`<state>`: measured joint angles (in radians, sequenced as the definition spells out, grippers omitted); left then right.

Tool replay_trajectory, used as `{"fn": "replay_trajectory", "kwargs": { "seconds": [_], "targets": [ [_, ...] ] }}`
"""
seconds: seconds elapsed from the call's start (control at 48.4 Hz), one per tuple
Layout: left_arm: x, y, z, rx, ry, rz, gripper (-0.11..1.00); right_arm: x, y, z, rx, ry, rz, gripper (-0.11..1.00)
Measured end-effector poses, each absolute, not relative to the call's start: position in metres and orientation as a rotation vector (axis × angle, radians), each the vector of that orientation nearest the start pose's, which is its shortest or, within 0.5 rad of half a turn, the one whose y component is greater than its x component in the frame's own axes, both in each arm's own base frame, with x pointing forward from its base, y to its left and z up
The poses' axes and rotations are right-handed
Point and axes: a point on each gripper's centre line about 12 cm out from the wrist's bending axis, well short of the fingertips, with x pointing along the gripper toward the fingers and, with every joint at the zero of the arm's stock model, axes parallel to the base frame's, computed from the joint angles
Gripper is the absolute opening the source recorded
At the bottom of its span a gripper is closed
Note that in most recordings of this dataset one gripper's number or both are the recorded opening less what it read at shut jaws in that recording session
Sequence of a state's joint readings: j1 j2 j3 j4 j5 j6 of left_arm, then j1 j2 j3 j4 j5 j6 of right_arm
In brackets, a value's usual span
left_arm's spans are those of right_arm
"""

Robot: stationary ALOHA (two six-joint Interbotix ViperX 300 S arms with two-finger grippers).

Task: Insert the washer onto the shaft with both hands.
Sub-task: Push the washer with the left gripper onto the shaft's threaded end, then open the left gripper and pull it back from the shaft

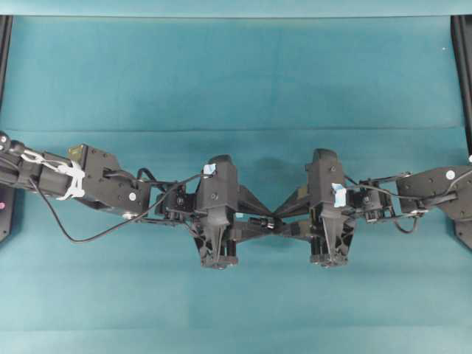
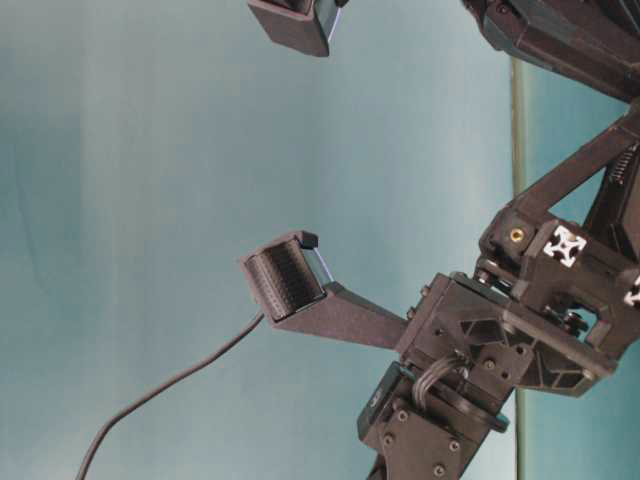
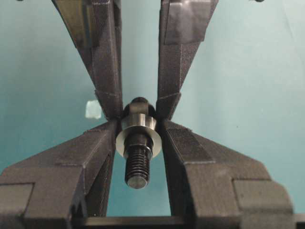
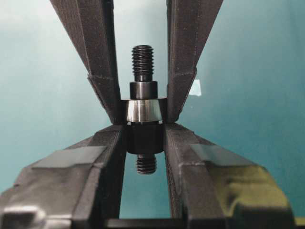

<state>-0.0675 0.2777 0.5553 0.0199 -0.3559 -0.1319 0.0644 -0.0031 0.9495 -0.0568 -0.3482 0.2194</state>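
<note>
Two pincers (image 3: 138, 126) gripping washer (image 3: 138, 135) on shaft (image 3: 137, 167)

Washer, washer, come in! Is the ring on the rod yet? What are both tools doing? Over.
Washer on shaft. Left tool gripping washer, right tool shut on shaft, tips meeting. Nothing in the way.

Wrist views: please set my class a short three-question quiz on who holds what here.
1. Fill in: the left end effector is shut on the ____.
2. What does the right end effector grip? A the shaft; B a tape square; C nothing.
3. True or false: the washer hangs apart from the shaft.
Key: 1 washer; 2 A; 3 false, the shaft's threaded end already pokes through it.
</note>
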Motion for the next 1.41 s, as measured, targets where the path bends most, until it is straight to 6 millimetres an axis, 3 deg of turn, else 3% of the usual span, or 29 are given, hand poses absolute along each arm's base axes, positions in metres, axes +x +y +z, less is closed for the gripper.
{"fn": "replay_trajectory", "kwargs": {
  "seconds": [0.331,0.496,0.558,1.158,1.406],
  "targets": [
    [0.446,-0.031,0.124,-0.101,0.482,-0.045,0.38,0.331,0.024,0.117,0.147,0.607,0.031,-0.01],
    [0.446,-0.034,0.124,-0.098,0.482,-0.051,0.84,0.331,0.022,0.117,0.149,0.607,0.027,-0.01],
    [0.447,-0.034,0.125,-0.097,0.481,-0.051,0.93,0.331,0.022,0.117,0.149,0.607,0.027,-0.01],
    [0.446,-0.034,0.124,-0.087,0.484,-0.053,0.89,0.331,0.022,0.117,0.148,0.608,0.026,-0.01],
    [0.434,-0.033,0.129,-0.086,0.504,-0.052,0.89,0.331,0.022,0.117,0.148,0.608,0.026,-0.01]
  ]
}}
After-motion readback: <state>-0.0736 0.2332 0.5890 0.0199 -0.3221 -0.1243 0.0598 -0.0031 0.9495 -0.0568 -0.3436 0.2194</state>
